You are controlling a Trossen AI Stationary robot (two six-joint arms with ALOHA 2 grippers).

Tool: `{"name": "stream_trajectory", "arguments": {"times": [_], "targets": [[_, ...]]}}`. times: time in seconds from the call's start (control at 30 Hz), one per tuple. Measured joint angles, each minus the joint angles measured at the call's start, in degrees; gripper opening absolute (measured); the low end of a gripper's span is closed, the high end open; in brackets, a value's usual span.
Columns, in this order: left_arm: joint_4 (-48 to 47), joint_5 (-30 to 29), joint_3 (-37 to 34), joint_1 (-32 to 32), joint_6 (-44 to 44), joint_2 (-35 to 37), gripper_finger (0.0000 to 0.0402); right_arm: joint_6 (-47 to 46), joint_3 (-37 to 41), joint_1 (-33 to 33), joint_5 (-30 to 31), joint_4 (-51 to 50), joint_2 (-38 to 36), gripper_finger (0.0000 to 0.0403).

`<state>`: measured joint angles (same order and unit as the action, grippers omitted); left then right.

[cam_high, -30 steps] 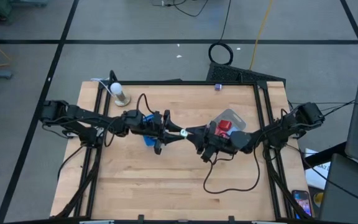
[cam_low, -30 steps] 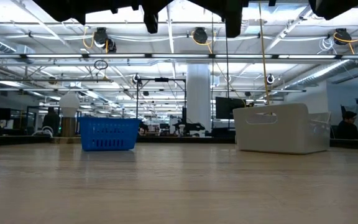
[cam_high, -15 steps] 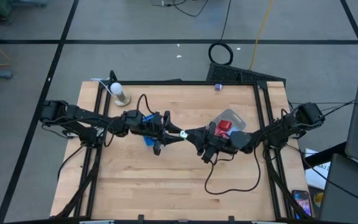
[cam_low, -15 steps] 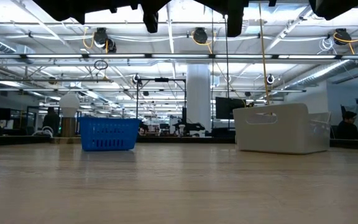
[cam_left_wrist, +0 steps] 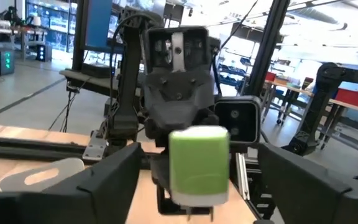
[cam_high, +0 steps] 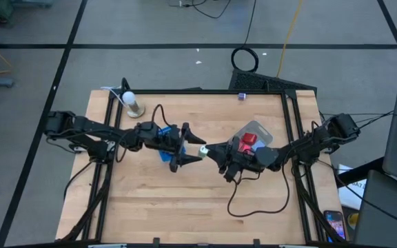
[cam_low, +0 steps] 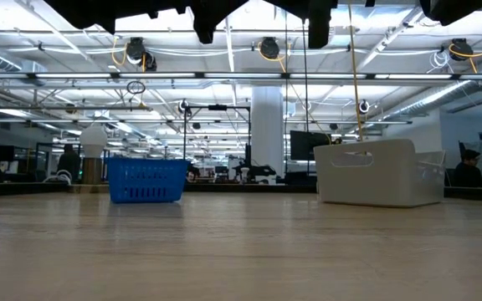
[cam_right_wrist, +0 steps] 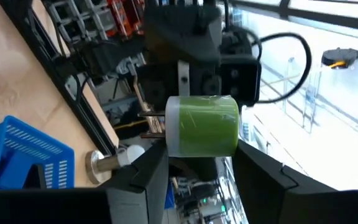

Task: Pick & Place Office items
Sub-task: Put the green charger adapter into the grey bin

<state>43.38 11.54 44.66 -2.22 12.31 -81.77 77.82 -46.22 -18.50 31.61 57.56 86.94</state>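
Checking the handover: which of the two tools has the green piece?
The right tool: its fingers close on the green piece, while the left tool has its fingers spread wide, clear of it.

Green-and-white office item [cam_right_wrist: 202,126] mid-air above table centre; red item [cam_high: 247,140] in clear tub.

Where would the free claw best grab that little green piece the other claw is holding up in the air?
Probably by its free end, coming straight in from the left gripper's side. The right gripper clamps the far end of the green piece above the table, so only the near end stands clear. Its flat sides should suit the open fingers closing across it.
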Motion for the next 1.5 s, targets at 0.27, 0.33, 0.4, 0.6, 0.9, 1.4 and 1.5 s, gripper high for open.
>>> {"name": "stream_trajectory", "arguments": {"times": [0.27,0.33,0.4,0.6,0.9,1.4,1.5], "targets": [[-7.6,4.8,0.0,2.2,1.4,6.2,0.0347,-1.8,0.5,-2.6,3.2,-2.3,-4.2,0.0143],[-12.4,5.9,0.0,3.0,1.1,8.9,0.0348,-1.9,0.6,-3.9,3.7,-4.2,-6.3,0.0143],[-17.2,6.3,0.0,3.6,0.1,12.2,0.0348,-2.6,1.0,-5.5,6.6,-7.5,-8.8,0.0143],[-31.8,4.2,0.0,3.7,-5.4,21.4,0.0316,-10.5,2.2,-9.2,9.3,-18.7,-17.8,0.0143],[-54.6,-3.5,0.0,1.3,-15.5,33.6,0.0136,-31.5,4.5,-11.8,8.9,-38.5,-35.7,0.0143],[-47.1,-11.2,-18.0,-1.0,-18.2,47.7,0.0004,-64.9,4.8,-17.3,8.4,-69.6,-58.3,0.0143],[-43.7,-11.2,-22.6,-1.0,-18.7,50.3,0.0007,-68.0,6.4,-17.4,4.8,-72.8,-60.7,0.0143]]}}
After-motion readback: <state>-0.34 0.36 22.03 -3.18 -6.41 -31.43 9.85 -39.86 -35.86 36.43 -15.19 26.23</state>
